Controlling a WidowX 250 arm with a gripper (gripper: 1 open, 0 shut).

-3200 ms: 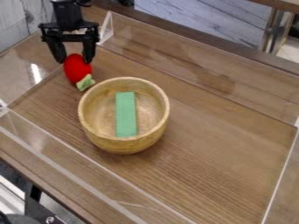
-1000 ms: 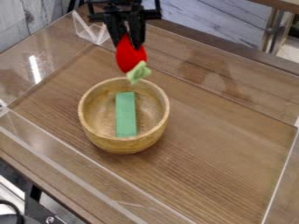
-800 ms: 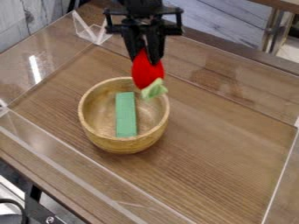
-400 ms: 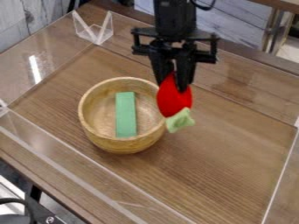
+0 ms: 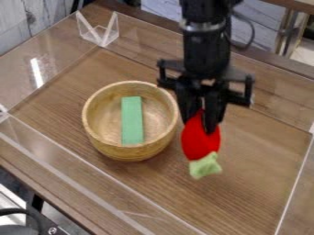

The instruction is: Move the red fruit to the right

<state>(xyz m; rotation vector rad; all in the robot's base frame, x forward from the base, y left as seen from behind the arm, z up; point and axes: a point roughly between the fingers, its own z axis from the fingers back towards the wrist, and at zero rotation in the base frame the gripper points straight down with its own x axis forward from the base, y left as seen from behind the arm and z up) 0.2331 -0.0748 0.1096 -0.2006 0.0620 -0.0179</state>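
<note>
The red fruit hangs upright to the right of the wooden bowl, its light green leafy cap pointing down close to the table. My gripper comes down from above and is shut on the fruit's upper end, its dark fingers pinching it. I cannot tell whether the cap touches the wood.
A flat green block lies inside the wooden bowl. A clear plastic stand sits at the back left. Low transparent walls border the wooden table on the right and front.
My gripper has carried the red fruit from the bowl's back left across to the right and downward, past the bowl's right side. The grip has stayed shut.
</note>
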